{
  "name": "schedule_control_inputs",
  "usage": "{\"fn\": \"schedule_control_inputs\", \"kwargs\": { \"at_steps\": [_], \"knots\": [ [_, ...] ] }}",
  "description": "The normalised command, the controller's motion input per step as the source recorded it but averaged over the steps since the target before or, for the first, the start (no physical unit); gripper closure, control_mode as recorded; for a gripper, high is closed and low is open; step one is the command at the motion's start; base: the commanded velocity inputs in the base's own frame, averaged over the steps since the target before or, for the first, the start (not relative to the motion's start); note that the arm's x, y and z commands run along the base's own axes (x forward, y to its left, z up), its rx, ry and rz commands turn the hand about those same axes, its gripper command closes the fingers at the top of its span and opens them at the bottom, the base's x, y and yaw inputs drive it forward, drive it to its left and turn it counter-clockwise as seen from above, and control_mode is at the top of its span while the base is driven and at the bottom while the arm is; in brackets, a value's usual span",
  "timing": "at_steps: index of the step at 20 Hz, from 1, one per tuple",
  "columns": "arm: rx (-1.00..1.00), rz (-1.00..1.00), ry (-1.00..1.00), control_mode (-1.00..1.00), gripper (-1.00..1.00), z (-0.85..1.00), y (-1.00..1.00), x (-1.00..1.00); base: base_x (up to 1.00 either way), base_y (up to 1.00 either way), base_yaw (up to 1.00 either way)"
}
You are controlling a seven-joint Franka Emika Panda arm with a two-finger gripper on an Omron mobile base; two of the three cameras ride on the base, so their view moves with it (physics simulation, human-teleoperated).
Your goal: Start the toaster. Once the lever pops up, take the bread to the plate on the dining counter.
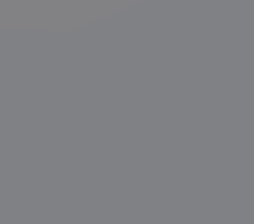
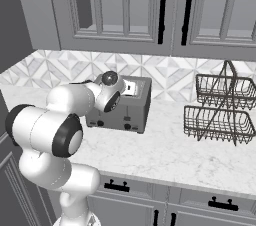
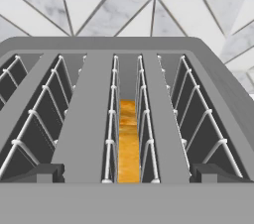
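A grey metal toaster (image 2: 125,106) stands on the white counter against the tiled wall. Seen from above, the toaster (image 3: 89,119) has several wire-lined slots. The bread (image 3: 128,143), golden-orange here, sits deep in the middle slot. My gripper (image 3: 129,174) hovers just above the toaster's near edge, open, with one dark fingertip (image 3: 42,172) on each side of the bread's slot and nothing between them. In the right base view my white arm bends over the toaster and covers its left part. The plate and the dining counter are out of view.
A two-tier dark wire basket (image 2: 220,106) stands on the counter (image 2: 165,155) to the right of the toaster. Grey wall cabinets (image 2: 125,5) hang above, and drawers with black handles (image 2: 116,186) run below the counter's front edge.
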Motion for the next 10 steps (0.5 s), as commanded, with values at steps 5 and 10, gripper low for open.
{"fn": "schedule_control_inputs", "kwargs": {
  "at_steps": [5,10],
  "knots": [
    [0.00,0.00,0.00,-1.00,-1.00,0.00,0.00,0.00,0.00,0.00,0.00],
    [0.00,0.00,0.00,-1.00,-1.00,0.00,0.00,0.00,0.00,0.00,0.00]
  ]
}}
